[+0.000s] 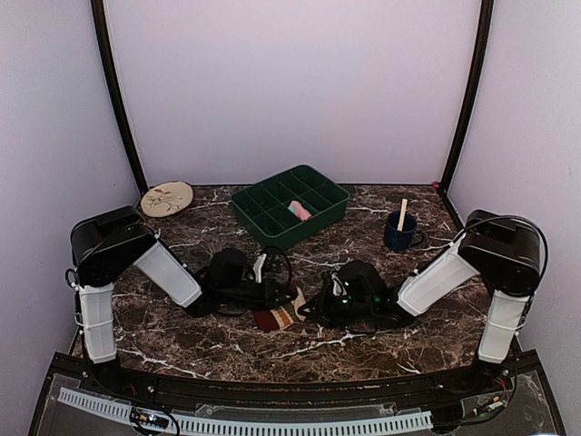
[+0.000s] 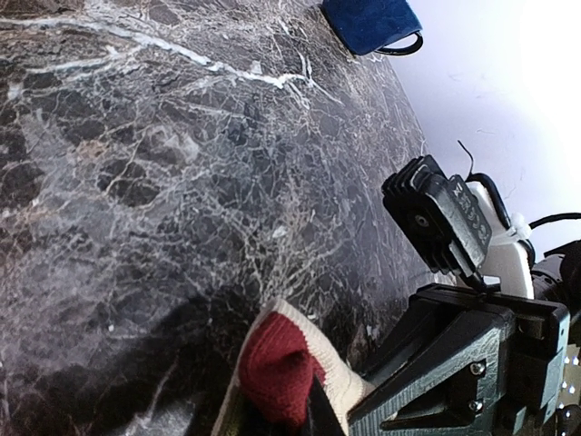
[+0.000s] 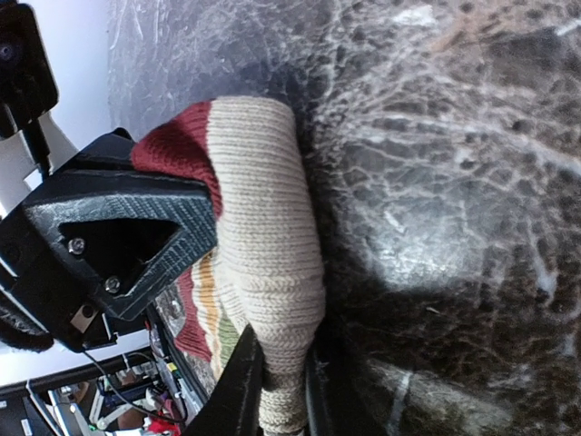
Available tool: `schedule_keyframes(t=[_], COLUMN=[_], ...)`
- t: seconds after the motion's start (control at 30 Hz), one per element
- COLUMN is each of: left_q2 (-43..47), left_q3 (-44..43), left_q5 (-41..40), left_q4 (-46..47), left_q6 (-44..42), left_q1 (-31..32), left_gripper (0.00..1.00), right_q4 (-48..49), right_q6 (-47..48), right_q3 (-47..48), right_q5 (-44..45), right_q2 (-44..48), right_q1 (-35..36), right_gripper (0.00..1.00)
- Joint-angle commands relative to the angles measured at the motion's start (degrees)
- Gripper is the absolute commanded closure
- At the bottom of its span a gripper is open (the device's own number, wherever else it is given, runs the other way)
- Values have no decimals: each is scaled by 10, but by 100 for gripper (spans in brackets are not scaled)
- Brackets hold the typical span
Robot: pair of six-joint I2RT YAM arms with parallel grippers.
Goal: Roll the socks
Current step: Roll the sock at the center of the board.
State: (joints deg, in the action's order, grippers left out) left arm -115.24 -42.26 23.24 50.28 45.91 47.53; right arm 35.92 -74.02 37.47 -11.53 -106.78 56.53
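Observation:
The beige striped sock lies on the marble table between my two arms. Its maroon heel bulges up between the dark fingers of my left gripper, which is shut on it. My right gripper faces the left one and pinches the sock's beige ribbed part tight between its fingers. The maroon, orange and olive stripes show beside that pinch. In the top view both grippers meet over the sock and hide most of it. The pink sock lies in a compartment of the green tray.
A green divided tray stands at the back centre. A blue mug with a wooden stick is at the back right, and it also shows in the left wrist view as the mug. A round beige disc lies at the back left.

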Motion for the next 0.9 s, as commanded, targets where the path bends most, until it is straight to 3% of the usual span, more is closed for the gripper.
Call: schedule_keyframes(t=[0.0,0.53,0.87], left_q2=[-27,152,187], left_q3=[20,23,-57], left_q5=[6,-57,-2], left_q4=[-84,-344,-481], left_q6=[11,-28,-9], left_q1=[5,0,-26], left_gripper=[90,65,57], right_q4=[-158,-336,-366], right_q6=[54,257,394], right_q3=[-1,93,123], right_q5=[44,177,323], right_q2=[-9,23,31], right_q1=[14,26,88], right_gripper=[90,95,95])
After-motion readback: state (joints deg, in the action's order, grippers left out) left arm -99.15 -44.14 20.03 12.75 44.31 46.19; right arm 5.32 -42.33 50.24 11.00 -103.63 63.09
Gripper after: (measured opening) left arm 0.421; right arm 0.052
